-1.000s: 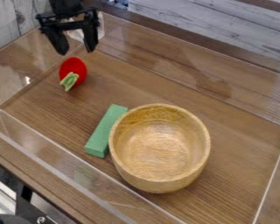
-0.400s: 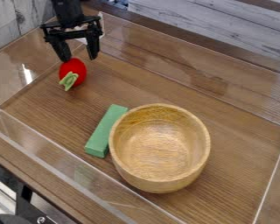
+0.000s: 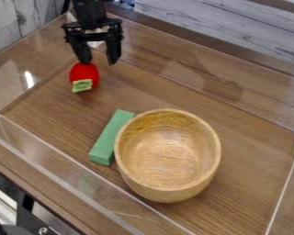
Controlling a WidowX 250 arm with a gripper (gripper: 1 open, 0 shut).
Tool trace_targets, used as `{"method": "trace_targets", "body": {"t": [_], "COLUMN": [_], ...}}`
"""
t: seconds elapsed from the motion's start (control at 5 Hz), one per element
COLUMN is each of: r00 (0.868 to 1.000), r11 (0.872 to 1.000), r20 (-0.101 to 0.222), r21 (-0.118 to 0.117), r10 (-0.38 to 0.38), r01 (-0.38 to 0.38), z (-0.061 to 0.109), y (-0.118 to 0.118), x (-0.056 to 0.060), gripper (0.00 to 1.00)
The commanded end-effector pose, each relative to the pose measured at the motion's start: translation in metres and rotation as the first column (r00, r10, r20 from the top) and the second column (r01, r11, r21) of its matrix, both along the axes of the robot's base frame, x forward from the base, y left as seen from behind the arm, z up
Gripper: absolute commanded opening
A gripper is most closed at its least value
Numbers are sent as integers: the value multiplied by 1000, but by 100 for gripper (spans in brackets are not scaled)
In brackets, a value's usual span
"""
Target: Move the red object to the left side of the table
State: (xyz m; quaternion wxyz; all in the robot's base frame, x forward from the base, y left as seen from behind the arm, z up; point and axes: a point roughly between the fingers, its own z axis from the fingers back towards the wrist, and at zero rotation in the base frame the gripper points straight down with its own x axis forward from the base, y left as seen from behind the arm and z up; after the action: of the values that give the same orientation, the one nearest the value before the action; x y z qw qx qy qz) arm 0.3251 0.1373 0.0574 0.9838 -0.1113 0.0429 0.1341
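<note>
Glossy wood-grain table [image 3: 235, 101]; smooth wooden bowl [image 3: 169, 153]; clear acrylic walls [image 3: 15, 37]

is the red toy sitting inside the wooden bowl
No, the red object lies on the bare table, well apart from the empty wooden bowl.

text: none readable | labels: none | brands: none | numbers: none

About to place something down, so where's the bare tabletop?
Free: the wide wood-grain stretch right of the open gripper, along the far clear wall above the round wooden bowl, and the near-left corner below the small red strawberry toy. Crowded: bowl with flat green block alongside.
</note>
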Motion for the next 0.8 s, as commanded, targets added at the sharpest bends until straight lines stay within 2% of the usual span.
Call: {"method": "trace_targets", "body": {"t": [0.0, 0.2, 0.6], "r00": [995, 994, 991], "r11": [998, 997, 992], "r20": [93, 85, 72], "r21": [45, 46, 53], "r10": [-46, -68, -117], "r01": [42, 64, 113], "z": [44, 54, 58], "y": [6, 9, -29], "x": [2, -5, 5], "gripper": [100, 100, 100]}}
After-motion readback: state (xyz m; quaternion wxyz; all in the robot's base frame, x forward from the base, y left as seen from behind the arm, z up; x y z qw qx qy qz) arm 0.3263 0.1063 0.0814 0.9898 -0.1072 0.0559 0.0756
